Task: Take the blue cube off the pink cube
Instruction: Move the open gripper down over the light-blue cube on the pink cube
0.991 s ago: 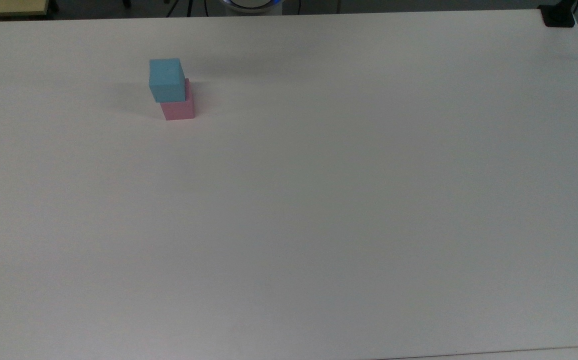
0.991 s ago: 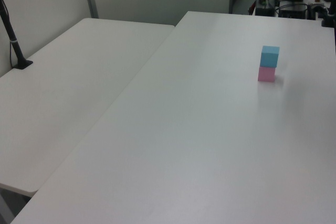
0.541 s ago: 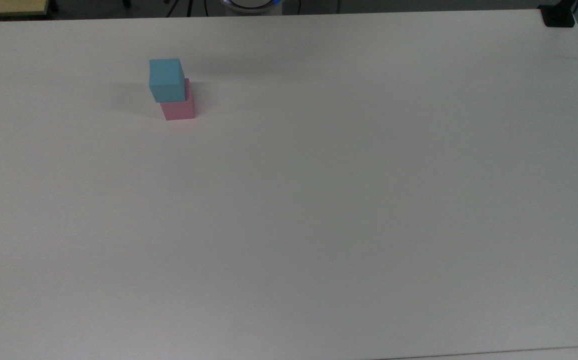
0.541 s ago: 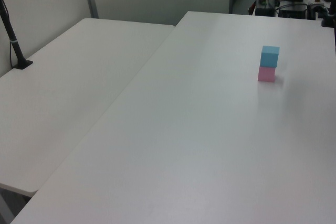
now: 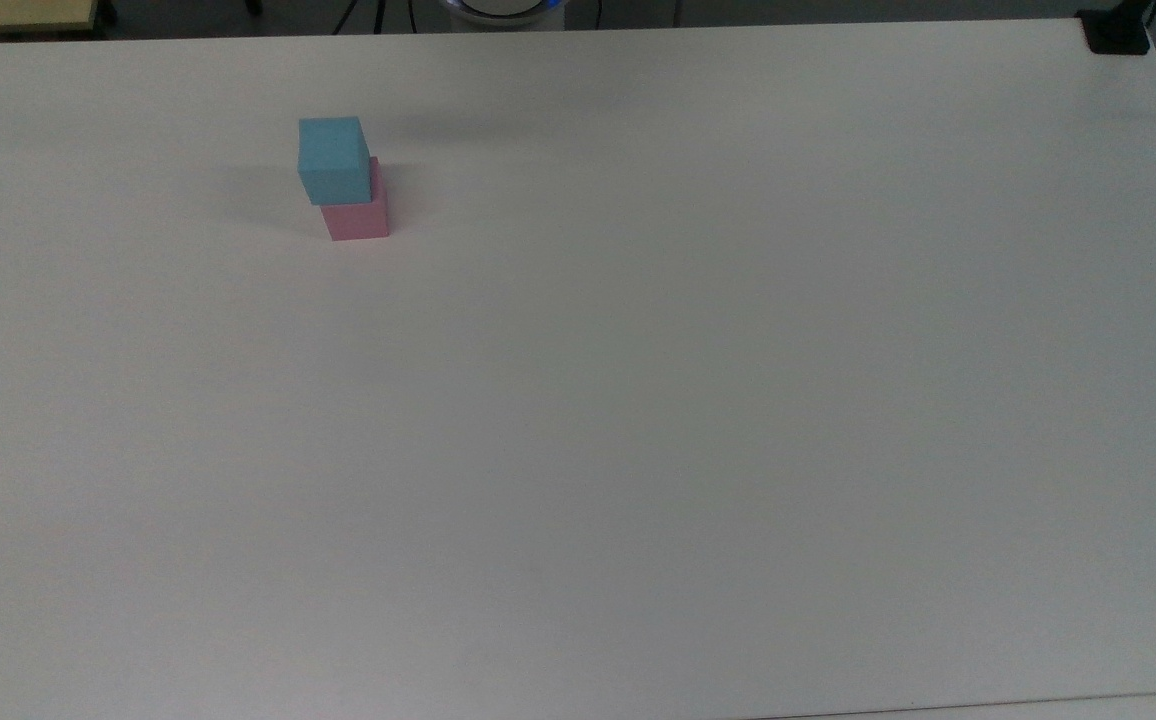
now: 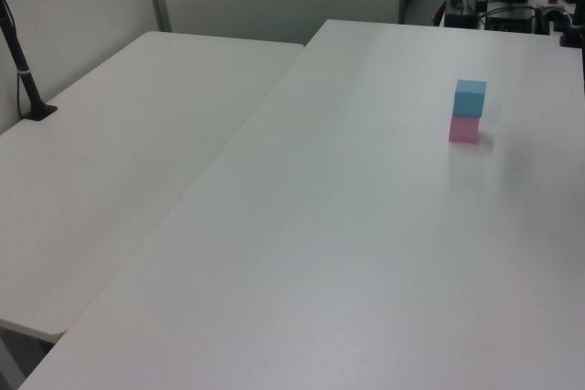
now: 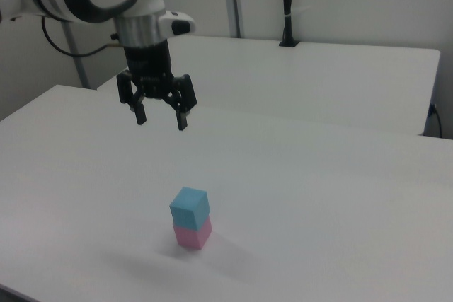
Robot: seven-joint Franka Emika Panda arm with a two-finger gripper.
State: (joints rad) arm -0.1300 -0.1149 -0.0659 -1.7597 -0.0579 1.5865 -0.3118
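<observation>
2 cubes make 1 stack on the white tabletop point(image 7: 340, 189): the blue cube point(image 7: 190, 207) sits on the pink cube point(image 7: 192, 234), twisted slightly on it. The right view shows the claw point(image 7: 161, 118) with its 2 fingers spread apart, gripping nothing, hanging in the air well above the stack and toward the right view's left of it. The top view gives the blue cube point(image 5: 333, 159) hiding much of the pink cube point(image 5: 356, 215). The left view shows the blue cube point(image 6: 470, 98) over the pink cube point(image 6: 464, 130) and 1 second, adjoining table point(image 6: 119, 143).
</observation>
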